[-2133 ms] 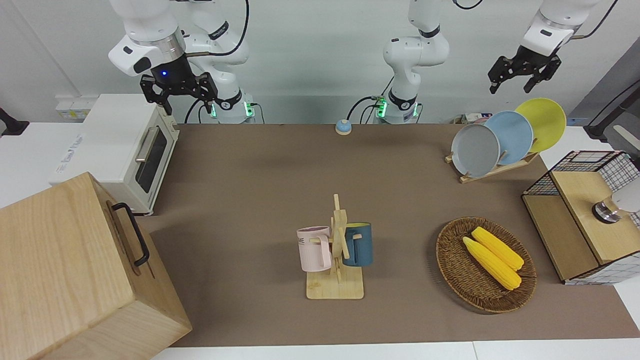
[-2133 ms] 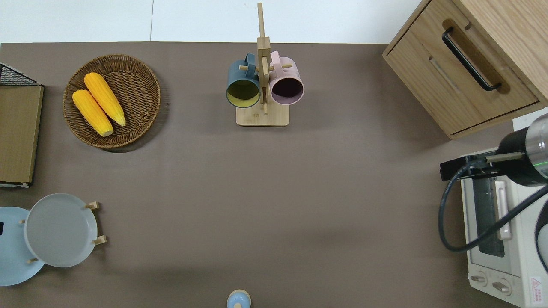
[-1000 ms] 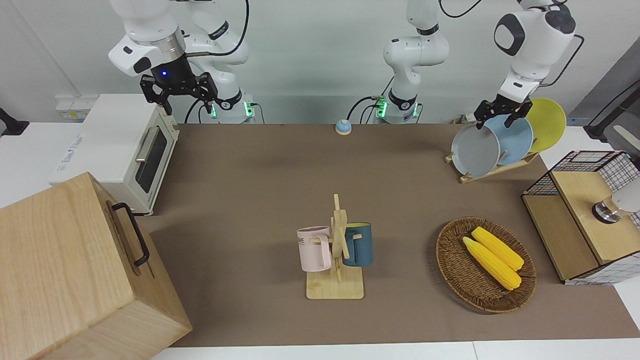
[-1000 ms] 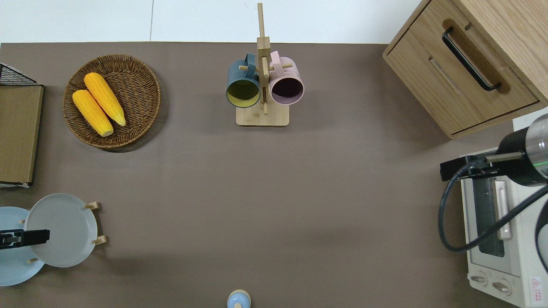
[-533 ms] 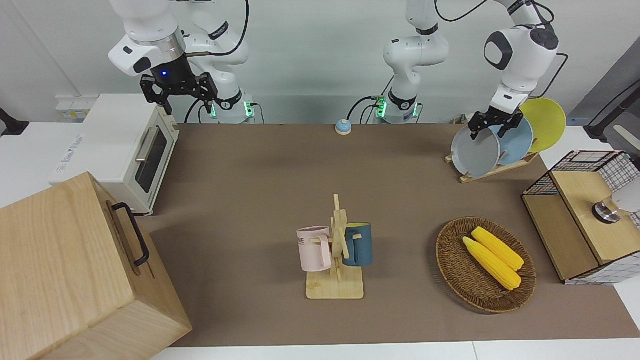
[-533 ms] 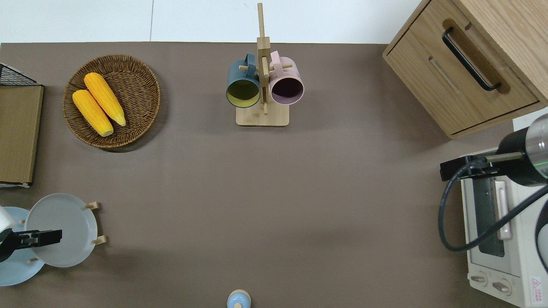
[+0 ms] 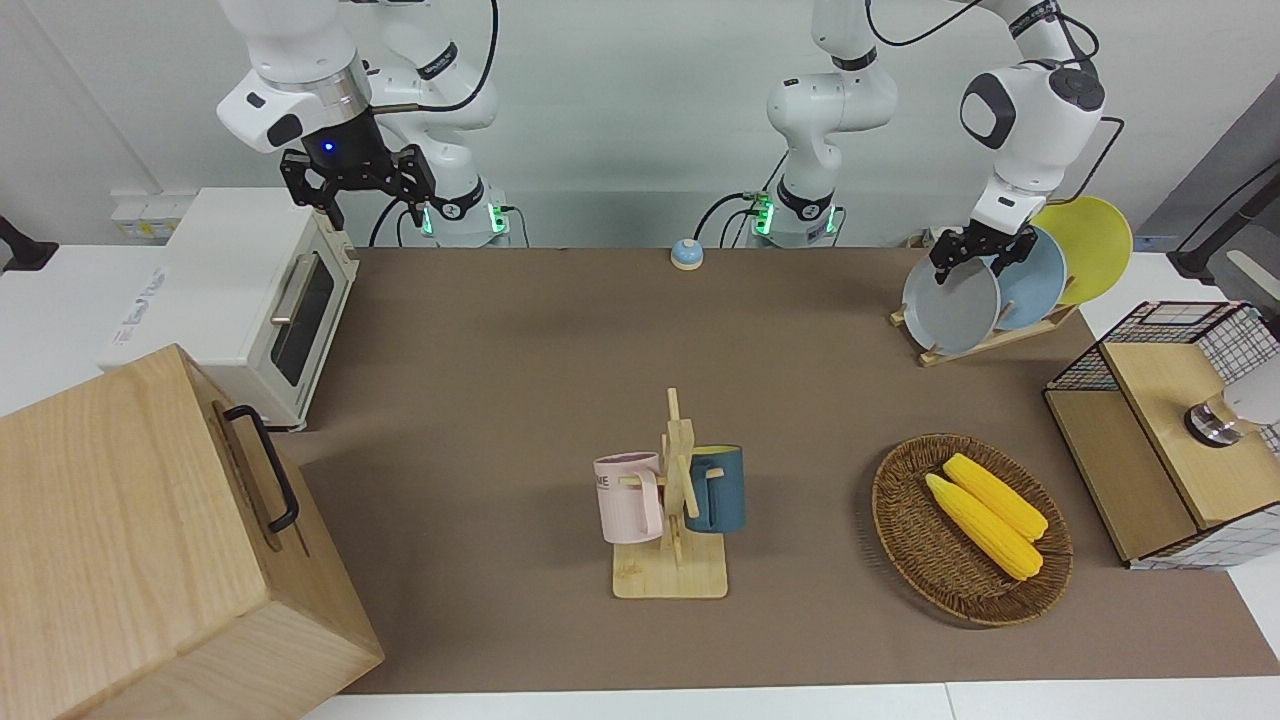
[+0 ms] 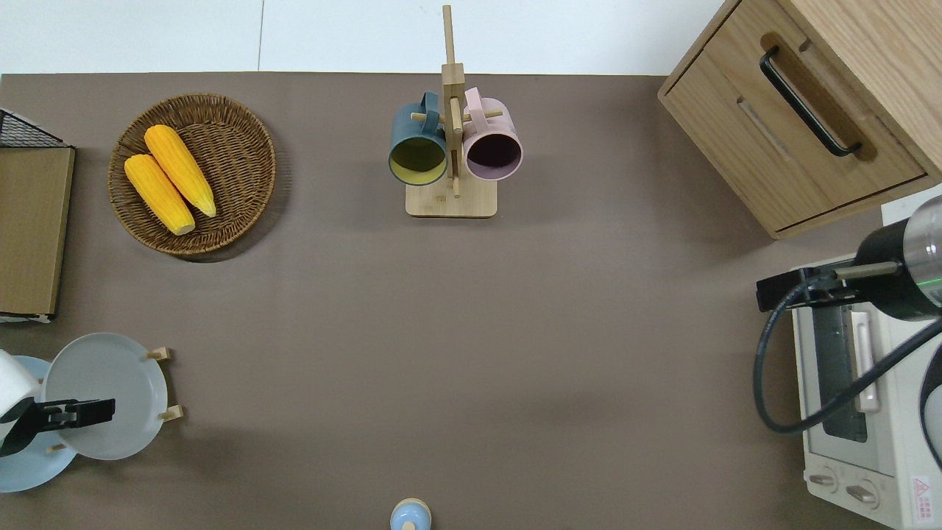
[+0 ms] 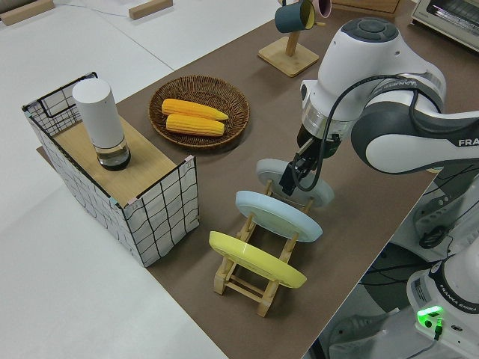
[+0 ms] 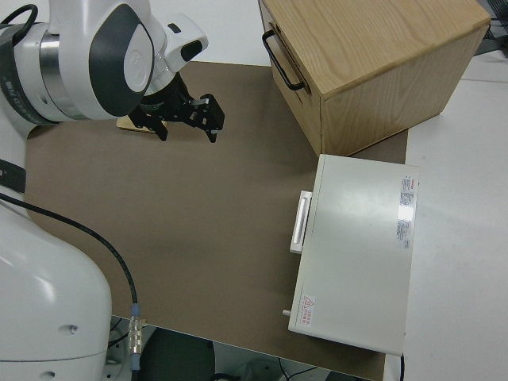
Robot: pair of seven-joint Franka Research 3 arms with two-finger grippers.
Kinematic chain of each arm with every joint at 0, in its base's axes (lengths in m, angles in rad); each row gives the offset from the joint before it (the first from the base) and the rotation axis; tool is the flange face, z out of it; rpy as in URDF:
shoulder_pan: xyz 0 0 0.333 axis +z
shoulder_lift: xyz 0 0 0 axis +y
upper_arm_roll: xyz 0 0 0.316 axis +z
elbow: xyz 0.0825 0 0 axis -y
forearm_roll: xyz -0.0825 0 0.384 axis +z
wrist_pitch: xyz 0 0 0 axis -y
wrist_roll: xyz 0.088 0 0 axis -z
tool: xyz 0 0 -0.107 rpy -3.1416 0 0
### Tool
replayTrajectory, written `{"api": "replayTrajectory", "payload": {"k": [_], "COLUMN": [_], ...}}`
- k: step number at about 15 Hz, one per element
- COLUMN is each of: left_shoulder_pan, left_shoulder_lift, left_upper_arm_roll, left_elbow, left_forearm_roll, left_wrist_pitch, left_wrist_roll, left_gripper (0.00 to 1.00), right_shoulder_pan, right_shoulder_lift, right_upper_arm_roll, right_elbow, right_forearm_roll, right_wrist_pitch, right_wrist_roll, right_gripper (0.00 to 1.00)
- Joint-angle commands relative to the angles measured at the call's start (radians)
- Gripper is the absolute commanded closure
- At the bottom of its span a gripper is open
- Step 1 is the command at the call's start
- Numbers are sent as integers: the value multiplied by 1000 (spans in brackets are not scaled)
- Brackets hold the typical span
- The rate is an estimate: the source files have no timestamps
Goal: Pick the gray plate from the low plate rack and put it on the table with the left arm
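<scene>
Front view: left gripper (image 7: 975, 254) at the upper rim of the gray plate (image 7: 951, 301), fingers spread, one each side of the rim; whether they touch it cannot be told. Gray plate stands tilted in the rack (image 7: 990, 337), at the rack's end toward the table's middle; blue plate (image 7: 1035, 280) next in the rack, yellow plate (image 7: 1092, 240) last. Rack sits on the table (image 7: 500, 360) toward the left arm's end, near the robots. Right gripper (image 7: 357, 184) parked, fingers spread, holding nothing.

Overhead view: left gripper (image 8: 88, 412) over the gray plate (image 8: 110, 383), black fingers lying across its rim and face. Blue plate (image 8: 22, 464) partly under the gray one. Rack pegs (image 8: 158, 354) show at the plate's edge. Basket (image 8: 235, 177) with two corn cobs (image 8: 169, 177) farther from the robots than the rack. Mug stand (image 8: 452, 147) mid-table with a blue and a pink mug.

Left side view: left gripper (image 9: 296, 173) straddles the gray plate's (image 9: 322, 196) top edge, jaws apart; plate seated in the rack (image 9: 258, 288).

Right side view: right gripper (image 10: 187, 116) open wide, empty
</scene>
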Motion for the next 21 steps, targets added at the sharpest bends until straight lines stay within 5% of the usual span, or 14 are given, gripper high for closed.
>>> {"api": "replayTrajectory", "payload": {"k": [1,7,21], "left_shoulder_pan": [8,10,-4], "left_shoulder_lift": [-31,-31,-46], "left_upper_arm_roll": [-2,-2,-24], "left_elbow": [-30,-30,123], "left_forearm_roll": [19,19,15], "left_wrist_pitch": [23,22,-153], "left_wrist_roll": [8,13,22], "left_gripper": [449,1000,1000], "right_shoulder_pan": [-7,-7,-7], "right_shoulder_lift": [-2,-2,-2], "right_upper_arm_roll": [7,7,5], "right_elbow": [6,6,6], "right_forearm_roll": [7,7,7], "right_wrist_pitch": [-14,-14,-14], "right_wrist_roll": [0,0,0], "right_gripper": [11,11,13]}}
